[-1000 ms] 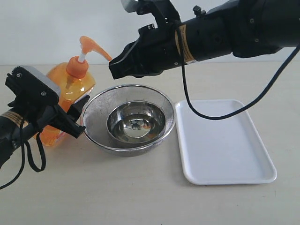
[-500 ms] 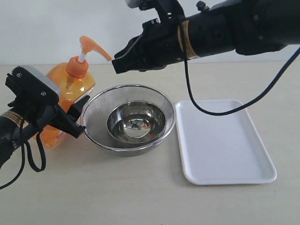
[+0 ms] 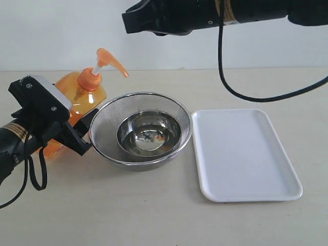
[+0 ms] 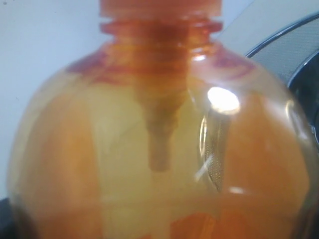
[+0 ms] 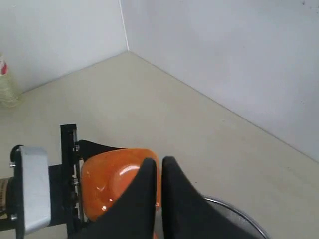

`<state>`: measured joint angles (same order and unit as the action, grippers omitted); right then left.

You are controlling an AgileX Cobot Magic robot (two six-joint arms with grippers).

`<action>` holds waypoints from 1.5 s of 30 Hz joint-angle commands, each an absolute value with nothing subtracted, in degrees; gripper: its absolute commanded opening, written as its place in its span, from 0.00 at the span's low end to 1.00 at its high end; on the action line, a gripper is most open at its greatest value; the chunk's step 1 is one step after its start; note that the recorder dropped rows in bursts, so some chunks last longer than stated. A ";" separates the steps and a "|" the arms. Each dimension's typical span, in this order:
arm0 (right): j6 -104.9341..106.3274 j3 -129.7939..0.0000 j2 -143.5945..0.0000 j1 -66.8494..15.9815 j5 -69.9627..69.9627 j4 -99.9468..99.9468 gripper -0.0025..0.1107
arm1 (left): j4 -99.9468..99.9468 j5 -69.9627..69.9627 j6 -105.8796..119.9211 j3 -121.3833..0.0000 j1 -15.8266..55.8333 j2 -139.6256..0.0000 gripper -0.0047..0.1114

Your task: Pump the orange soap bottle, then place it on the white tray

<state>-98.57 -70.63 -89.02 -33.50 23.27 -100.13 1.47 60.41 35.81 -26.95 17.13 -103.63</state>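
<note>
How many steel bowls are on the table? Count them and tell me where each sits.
2. The steel mesh bowl stands between the orange soap bottle and the white tray; a smaller solid steel bowl sits inside it.

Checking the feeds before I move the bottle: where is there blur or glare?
Left wrist view: the orange soap bottle fills the frame, soft-focused, with a bright glare spot on its shoulder. Exterior view: sharp, evenly lit, with reflections inside the steel bowl. Right wrist view: the shut right hand shows as a dark silhouette.
</note>
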 commanded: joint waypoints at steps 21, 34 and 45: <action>-96.90 -72.75 -96.79 -39.52 16.74 -99.82 0.02 | 1.47 62.96 36.93 -27.34 17.15 -102.67 0.08; -97.23 -73.00 -97.53 -39.52 17.89 -99.33 0.02 | 1.47 62.73 35.56 -27.34 17.15 -102.67 0.08; -97.59 -73.27 -100.07 -40.58 18.85 -99.57 0.02 | 1.47 62.73 34.23 -27.34 17.15 -102.67 0.08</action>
<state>-97.62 -73.51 -98.62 -39.95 17.21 -98.58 0.82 60.30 35.67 -26.95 17.10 -103.63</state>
